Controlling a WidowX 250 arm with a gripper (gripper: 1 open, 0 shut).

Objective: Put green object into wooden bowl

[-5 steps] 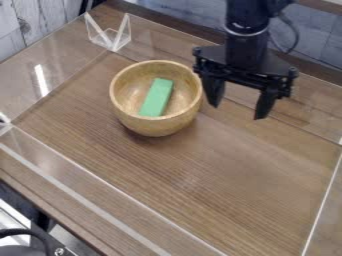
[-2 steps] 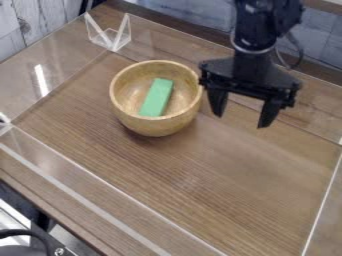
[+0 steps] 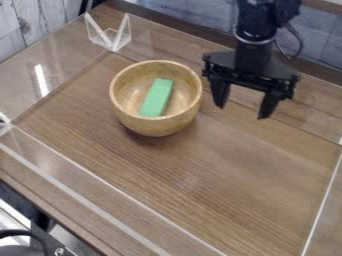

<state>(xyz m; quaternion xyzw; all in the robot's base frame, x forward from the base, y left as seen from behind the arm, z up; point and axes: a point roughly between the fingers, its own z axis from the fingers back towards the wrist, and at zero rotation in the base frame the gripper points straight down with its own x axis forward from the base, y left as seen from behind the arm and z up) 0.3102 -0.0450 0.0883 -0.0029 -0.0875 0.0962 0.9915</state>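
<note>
Camera view: green block (image 3: 158,97) lies flat inside the wooden bowl (image 3: 138,121), slightly tilted against the inner slope. Gripper (image 3: 246,98) hangs just right of the bowl, pointing down, jaws spread wide, nothing between them. Task looks complete.

Risk, as judged: a leftward sweep of the low fingers could clip the bowl's thick rim and shove or tip it on the wood-grain table (image 3: 201,190).

No brands, labels or writing legible.
</note>
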